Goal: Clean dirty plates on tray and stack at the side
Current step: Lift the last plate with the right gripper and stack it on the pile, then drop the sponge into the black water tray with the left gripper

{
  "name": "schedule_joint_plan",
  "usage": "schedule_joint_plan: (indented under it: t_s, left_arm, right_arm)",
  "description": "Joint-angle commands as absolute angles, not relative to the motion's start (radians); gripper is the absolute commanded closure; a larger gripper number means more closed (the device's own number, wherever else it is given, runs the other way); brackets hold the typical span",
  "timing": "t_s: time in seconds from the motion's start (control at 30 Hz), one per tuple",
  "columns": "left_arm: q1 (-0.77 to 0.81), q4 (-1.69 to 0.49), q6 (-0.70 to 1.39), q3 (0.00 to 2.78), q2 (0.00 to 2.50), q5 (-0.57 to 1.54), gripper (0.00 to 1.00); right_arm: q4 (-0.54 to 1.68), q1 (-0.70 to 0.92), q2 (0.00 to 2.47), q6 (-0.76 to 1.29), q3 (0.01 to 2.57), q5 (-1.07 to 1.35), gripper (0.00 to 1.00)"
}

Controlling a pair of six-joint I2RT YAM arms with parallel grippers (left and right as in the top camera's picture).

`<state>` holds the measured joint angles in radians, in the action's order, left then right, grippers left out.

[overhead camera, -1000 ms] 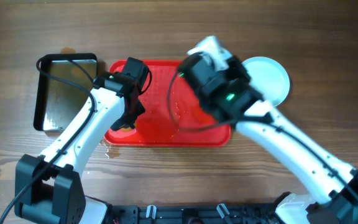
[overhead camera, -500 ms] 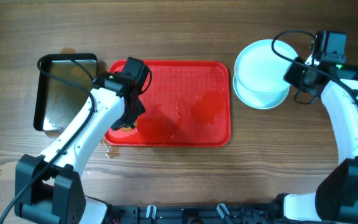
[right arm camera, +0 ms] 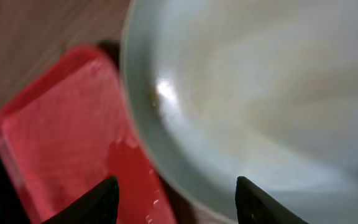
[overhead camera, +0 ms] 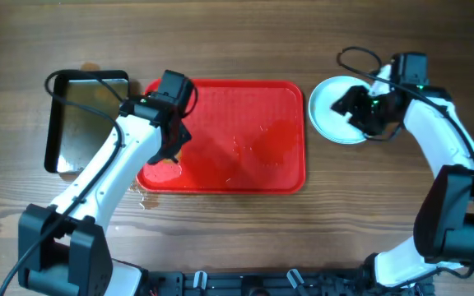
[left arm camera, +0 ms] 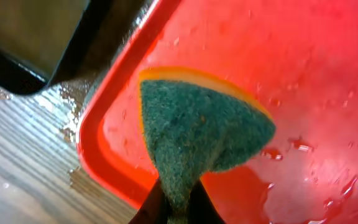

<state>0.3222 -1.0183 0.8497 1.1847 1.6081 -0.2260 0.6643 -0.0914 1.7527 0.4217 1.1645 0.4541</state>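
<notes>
The red tray (overhead camera: pixel 237 140) lies mid-table, wet, with no plates on it. The white plates (overhead camera: pixel 327 111) sit stacked on the table to its right. My right gripper (overhead camera: pixel 359 111) hovers over that stack. In the right wrist view it (right arm camera: pixel 179 199) is open above the top plate's (right arm camera: pixel 260 93) left rim, holding nothing, with the tray's corner (right arm camera: pixel 55 143) beside it. My left gripper (overhead camera: pixel 171 152) is over the tray's left part. It (left arm camera: pixel 176 211) is shut on a green scouring sponge (left arm camera: pixel 204 134) with a yellow edge, which it holds above the tray (left arm camera: pixel 291 68).
A black metal pan (overhead camera: pixel 85 123) stands left of the tray, its corner (left arm camera: pixel 36 37) close to my left gripper. Water beads on the tray and wets the wood (left arm camera: pixel 67 106) by its left rim. Bare wooden table (overhead camera: pixel 237 222) surrounds everything.
My right arm swung from over the tray to the plate stack on the right and its jaws opened. The left gripper shifted slightly towards the back with the sponge.
</notes>
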Motion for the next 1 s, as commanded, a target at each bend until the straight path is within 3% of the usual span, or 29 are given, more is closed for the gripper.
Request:
schedule_joint_plan:
  t_s: [0.0, 0.17, 0.33, 0.43, 0.47, 0.53, 0.57, 0.63, 0.73, 0.9, 0.97]
  left_arm:
    - [0.208, -0.94, 0.786, 1.195, 1.601, -0.282, 0.96]
    - [-0.004, -0.78, 0.738, 1.195, 1.601, -0.391, 0.96]
    - [-0.176, -0.688, 0.739, 1.195, 1.637, -0.317, 0.94]
    - [-0.194, -0.665, 0.739, 1.195, 1.673, -0.283, 0.91]
    - [-0.195, -0.664, 0.74, 1.195, 1.689, -0.27, 0.83]
    - [-0.195, -0.664, 0.74, 1.195, 1.711, -0.266, 0.37]
    - [-0.195, -0.664, 0.74, 1.195, 1.711, -0.266, 0.23]
    - [-0.195, -0.666, 0.739, 1.195, 1.704, -0.252, 0.21]
    - [-0.195, -0.705, 0.739, 1.195, 1.626, -0.129, 0.21]
    - [-0.195, -0.812, 0.739, 1.195, 1.356, -0.037, 0.25]
    - [-0.195, -0.875, 0.74, 1.195, 1.225, 0.037, 0.2]
  right_arm:
    - [0.687, 0.038, 1.763, 0.337, 1.156, 0.577, 0.4]
    - [0.684, 0.23, 1.763, 0.34, 1.156, 0.539, 0.4]
    - [0.648, 0.382, 1.763, 0.353, 1.156, 0.539, 0.39]
    - [0.646, 0.406, 1.763, 0.369, 1.156, 0.538, 0.39]
    - [0.646, 0.409, 1.763, 0.369, 1.156, 0.539, 0.39]
    - [0.653, 0.409, 1.763, 0.367, 1.156, 0.54, 0.39]
    - [0.662, 0.41, 1.763, 0.366, 1.156, 0.54, 0.39]
    - [0.694, 0.41, 1.763, 0.366, 1.156, 0.544, 0.39]
    - [0.735, 0.41, 1.708, 0.313, 1.156, 0.671, 0.6]
    - [0.84, 0.41, 1.475, 0.295, 1.157, 0.734, 0.59]
    - [0.946, 0.41, 1.328, 0.274, 1.157, 0.71, 0.59]
